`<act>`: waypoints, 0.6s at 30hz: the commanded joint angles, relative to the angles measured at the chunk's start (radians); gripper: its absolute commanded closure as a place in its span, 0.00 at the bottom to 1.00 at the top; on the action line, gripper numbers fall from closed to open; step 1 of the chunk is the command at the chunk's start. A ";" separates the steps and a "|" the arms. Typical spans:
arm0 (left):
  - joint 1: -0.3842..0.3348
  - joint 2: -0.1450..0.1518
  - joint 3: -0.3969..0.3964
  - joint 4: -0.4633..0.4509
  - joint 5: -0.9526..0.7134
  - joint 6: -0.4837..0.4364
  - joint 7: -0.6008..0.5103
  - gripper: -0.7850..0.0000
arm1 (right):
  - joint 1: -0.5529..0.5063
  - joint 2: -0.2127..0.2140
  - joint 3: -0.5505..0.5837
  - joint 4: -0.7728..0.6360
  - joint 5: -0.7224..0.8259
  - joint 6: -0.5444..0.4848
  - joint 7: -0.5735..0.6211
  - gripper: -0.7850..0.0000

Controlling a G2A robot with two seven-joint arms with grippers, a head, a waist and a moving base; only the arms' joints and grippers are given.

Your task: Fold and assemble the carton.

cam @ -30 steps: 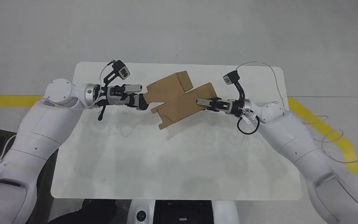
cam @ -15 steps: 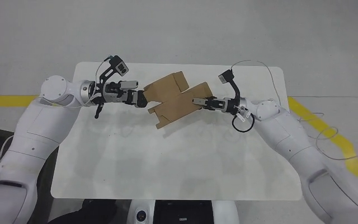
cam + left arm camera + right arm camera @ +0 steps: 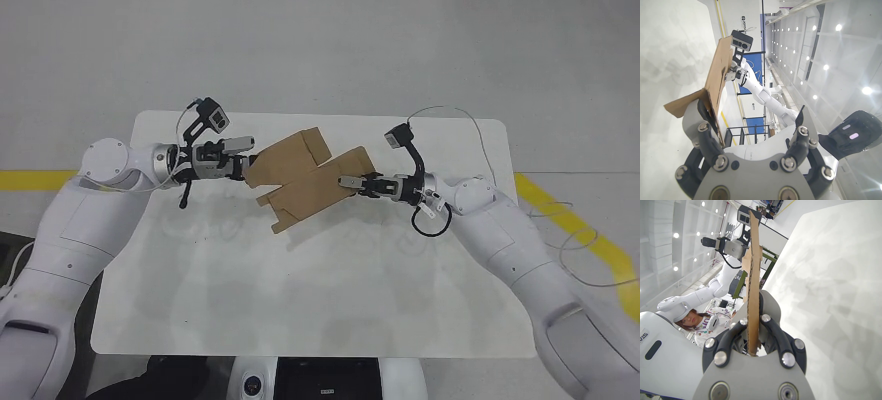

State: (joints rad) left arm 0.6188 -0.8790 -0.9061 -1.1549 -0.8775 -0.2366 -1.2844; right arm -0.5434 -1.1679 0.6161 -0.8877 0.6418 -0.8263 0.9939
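hanging between the two arms, the carton [image 3: 308, 180] looks to be held well above the table [image 3: 300, 300], over its far middle. it is a flat brown blank with one panel standing a little proud of the rest. the right gripper [image 3: 348, 183] is clenched on one end, and from its wrist the board runs edge-on straight down between the two fingers. the left gripper [image 3: 245, 168] is released, its jaws spread wide. the opposite end of the carton lies against one finger only, and the other finger is well apart from it.

to my eye the step in hand is opening the blank along its creases. it would go best if the left gripper closed on its end before any pull, since only one end is truly gripped. after that i'd bring the two ends gently toward each other so the creases give rather than the panels. i'd also bring the board lower over the table in case it slips.

from where i stand i can't tell which creases are already broken, or whether the raised panel is a flap or a side wall. nor can i see how deep the board sits in the right jaws. the carton's underside is hidden.
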 commanded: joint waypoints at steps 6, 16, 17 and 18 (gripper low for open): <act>0.002 -0.012 -0.004 0.022 0.017 0.020 0.018 0.00 | -0.008 -0.007 0.020 0.001 -0.016 0.004 0.004 1.00; 0.008 -0.021 -0.018 0.037 0.079 0.022 0.028 0.38 | -0.020 -0.015 0.050 0.009 -0.041 0.009 0.008 1.00; 0.009 -0.022 -0.019 0.038 0.093 0.018 0.029 0.41 | -0.021 -0.015 0.053 0.010 -0.044 0.010 0.009 1.00; 0.012 -0.022 -0.020 0.039 0.101 0.017 0.028 0.44 | -0.022 -0.016 0.056 0.012 -0.047 0.011 0.010 1.00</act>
State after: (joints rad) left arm 0.6284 -0.9006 -0.9254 -1.1167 -0.7860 -0.2179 -1.2557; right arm -0.5648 -1.1832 0.6699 -0.8772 0.5972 -0.8162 1.0031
